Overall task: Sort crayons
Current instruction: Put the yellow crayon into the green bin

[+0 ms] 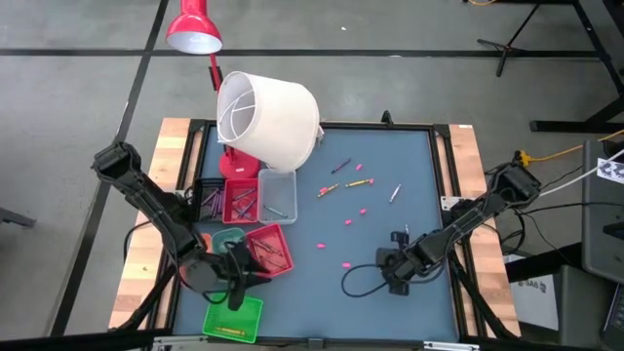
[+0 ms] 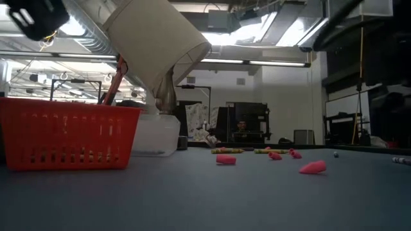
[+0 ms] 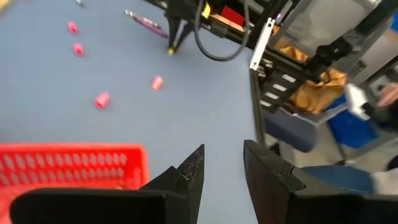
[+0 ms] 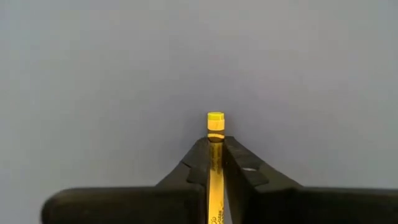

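Note:
Several crayons (image 1: pixel 339 185) lie loose on the blue table's middle, far side, among pink stubs (image 1: pixel 348 221); the low view shows crayons (image 2: pixel 228 151) lying flat there. My right gripper (image 1: pixel 392 267) stands over the near right of the table, pointing down, shut on a yellow crayon (image 4: pixel 215 121). My left gripper (image 3: pixel 222 163) is open with nothing between its fingers; it hovers at the near left (image 1: pixel 234 285), between the red tray (image 1: pixel 268 249) and the green tray (image 1: pixel 234 317), where one yellow crayon (image 1: pixel 229 333) lies. My right gripper pinches the yellow crayon between its two fingers, which come from above and lie along it. Its blunt end (image 4: pixel 215 118) sticks out a little past the fingertips, and the rest shows between them. Whether that end touches the table, I cannot tell.
Several small trays (image 1: pixel 244 200) sit in a row at the far left, some with crayons inside. A white lampshade (image 1: pixel 268 117) leans over them on a metal lamp base. A teal tray (image 1: pixel 226 237) sits beside the red one. A black cable (image 1: pixel 356 283) loops by my right gripper.

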`<act>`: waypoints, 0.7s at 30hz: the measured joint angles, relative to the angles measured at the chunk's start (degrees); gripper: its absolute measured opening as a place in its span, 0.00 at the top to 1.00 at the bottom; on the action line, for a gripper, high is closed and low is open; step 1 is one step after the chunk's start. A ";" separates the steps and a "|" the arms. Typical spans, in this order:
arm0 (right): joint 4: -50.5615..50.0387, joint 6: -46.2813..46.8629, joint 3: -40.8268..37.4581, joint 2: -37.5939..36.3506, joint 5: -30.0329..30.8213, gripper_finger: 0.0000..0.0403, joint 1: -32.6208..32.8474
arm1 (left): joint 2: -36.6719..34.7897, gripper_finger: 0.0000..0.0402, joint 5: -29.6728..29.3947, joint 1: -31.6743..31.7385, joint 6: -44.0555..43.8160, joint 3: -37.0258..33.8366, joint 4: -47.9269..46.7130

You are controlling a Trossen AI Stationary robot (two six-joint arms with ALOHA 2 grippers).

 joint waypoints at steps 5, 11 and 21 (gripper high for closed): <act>4.69 0.03 -0.02 0.18 1.29 0.95 -0.02 | 0.00 0.76 0.00 2.81 5.75 0.00 -0.02; 17.24 -2.13 0.00 0.28 4.40 0.95 -0.07 | 0.00 0.76 0.07 5.44 6.85 0.00 -0.06; 46.21 -19.26 0.07 0.22 16.75 0.95 -2.50 | 0.00 0.76 3.47 8.37 11.25 0.04 -0.14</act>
